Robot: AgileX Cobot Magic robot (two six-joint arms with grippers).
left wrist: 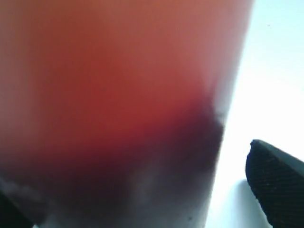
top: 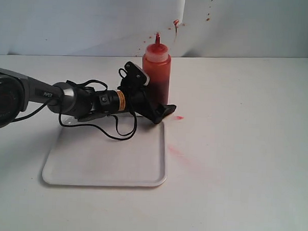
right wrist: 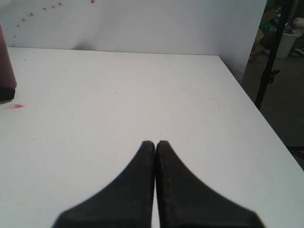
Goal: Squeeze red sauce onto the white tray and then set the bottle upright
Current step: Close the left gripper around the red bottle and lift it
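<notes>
The bottle [top: 156,69] stands upright on the table just past the white tray's [top: 106,162] far right corner, tinted red, nozzle up. My left gripper [top: 160,107] is open around its lower part. In the left wrist view the bottle [left wrist: 118,95] fills the picture, and a gap of white table shows between it and one black finger [left wrist: 278,185]. No dark-red sauce blobs show on the visible tray; the arm hides its far edge. My right gripper [right wrist: 156,145] is shut and empty above bare table, with the bottle's edge [right wrist: 5,66] off to one side.
A small red spot [top: 178,117] and a faint pink smear [top: 175,151] lie on the table right of the tray. Red specks [top: 176,23] dot the back wall. The table's right edge [right wrist: 256,114] drops to the floor.
</notes>
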